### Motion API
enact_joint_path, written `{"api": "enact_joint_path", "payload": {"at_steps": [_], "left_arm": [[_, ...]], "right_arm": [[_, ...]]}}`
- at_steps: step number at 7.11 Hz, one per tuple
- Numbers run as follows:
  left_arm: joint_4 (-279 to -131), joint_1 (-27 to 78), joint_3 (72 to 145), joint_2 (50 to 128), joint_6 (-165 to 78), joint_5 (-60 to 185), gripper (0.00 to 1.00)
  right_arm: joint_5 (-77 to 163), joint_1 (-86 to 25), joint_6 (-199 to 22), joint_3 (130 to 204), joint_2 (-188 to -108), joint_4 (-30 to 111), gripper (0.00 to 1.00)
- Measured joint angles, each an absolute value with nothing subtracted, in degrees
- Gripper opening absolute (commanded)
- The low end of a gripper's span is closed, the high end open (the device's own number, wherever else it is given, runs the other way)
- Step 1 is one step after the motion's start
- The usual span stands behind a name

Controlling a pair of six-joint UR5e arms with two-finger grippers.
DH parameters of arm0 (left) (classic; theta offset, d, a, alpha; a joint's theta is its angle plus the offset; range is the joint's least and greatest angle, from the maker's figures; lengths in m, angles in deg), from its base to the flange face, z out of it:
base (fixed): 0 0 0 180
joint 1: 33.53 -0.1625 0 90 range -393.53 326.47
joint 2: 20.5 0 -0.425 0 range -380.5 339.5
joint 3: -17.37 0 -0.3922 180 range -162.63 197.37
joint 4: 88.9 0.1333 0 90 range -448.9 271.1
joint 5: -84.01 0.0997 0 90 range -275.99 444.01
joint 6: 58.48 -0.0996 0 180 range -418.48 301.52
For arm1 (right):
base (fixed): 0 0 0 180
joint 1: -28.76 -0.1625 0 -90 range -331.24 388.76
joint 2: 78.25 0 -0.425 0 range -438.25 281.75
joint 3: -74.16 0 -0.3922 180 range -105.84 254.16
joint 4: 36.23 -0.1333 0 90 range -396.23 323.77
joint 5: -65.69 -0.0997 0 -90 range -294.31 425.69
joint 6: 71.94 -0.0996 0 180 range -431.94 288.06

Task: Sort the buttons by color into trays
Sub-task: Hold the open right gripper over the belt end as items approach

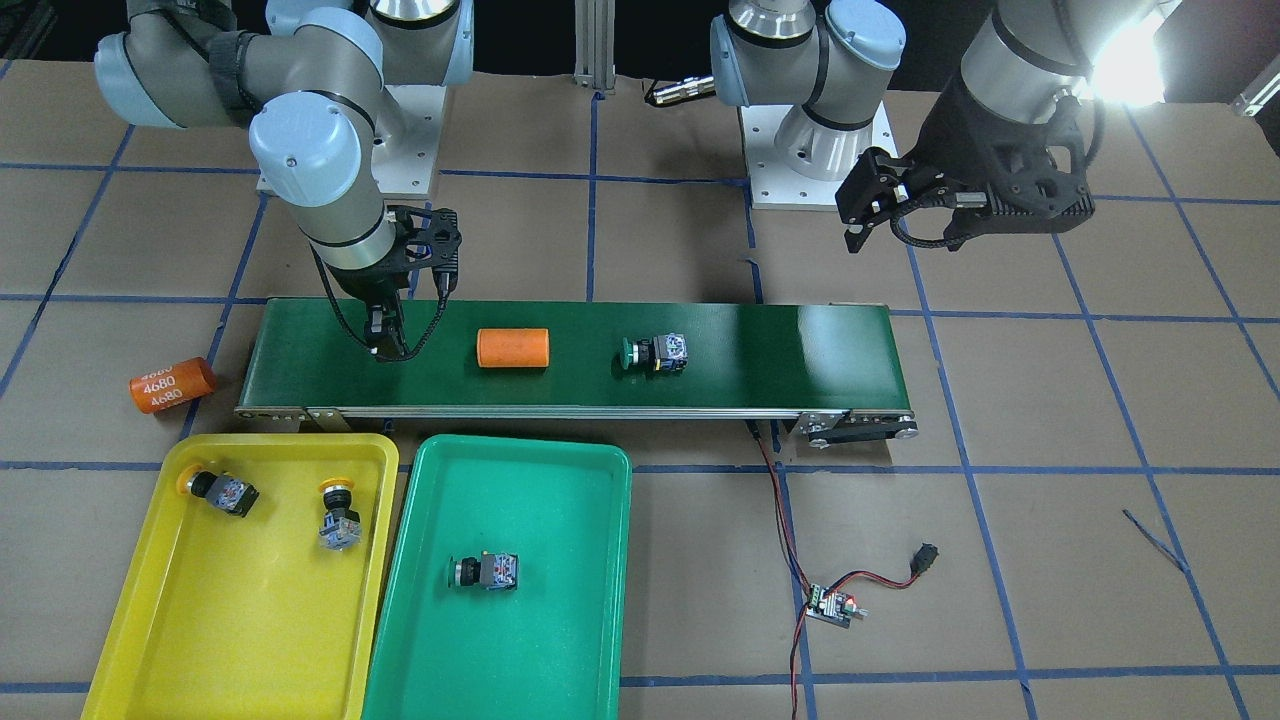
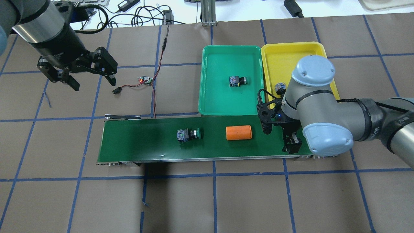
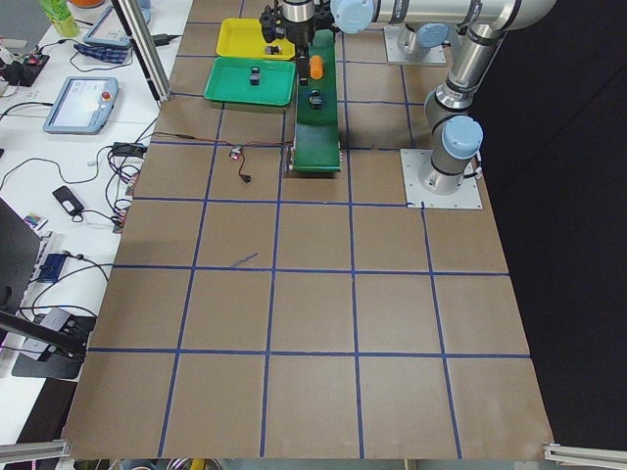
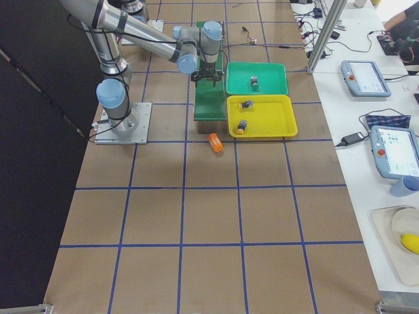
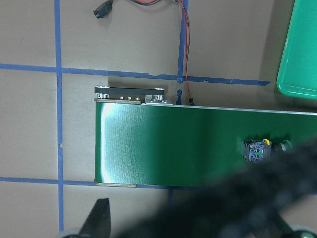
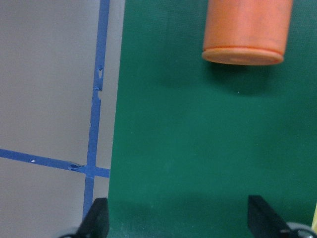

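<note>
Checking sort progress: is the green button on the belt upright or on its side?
On its side: the green button lies on the belt, cap facing the orange cylinder.

Six views of our brown paper-covered desk (image 2: pixel 64 194)
We look down from the robot's edge, the opposite edge and both ends, closely from each wrist; all share the long dark green conveyor belt (image 1: pixel 800 350).

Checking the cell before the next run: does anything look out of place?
One orange cylinder lies on its side on the table, past the end of the conveyor belt near the yellow tray, while a second cylinder sits on the belt.
</note>
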State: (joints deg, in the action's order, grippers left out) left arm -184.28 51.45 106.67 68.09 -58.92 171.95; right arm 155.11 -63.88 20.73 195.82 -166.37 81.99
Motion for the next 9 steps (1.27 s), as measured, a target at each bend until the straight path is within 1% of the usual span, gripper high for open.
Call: {"api": "enact_joint_path", "payload": {"at_steps": [5,9], "left_arm": [[-183.93,51.40,106.59,68.18,-59.54,171.90,1.00],[-183.91,51.31,106.59,68.25,-59.62,172.16,1.00]], "right_arm": [[154.47,-63.62,17.48,196.83,-166.98,86.93,1.00],[154.67,-63.62,17.44,196.85,-166.93,88.25,1.00]]}}
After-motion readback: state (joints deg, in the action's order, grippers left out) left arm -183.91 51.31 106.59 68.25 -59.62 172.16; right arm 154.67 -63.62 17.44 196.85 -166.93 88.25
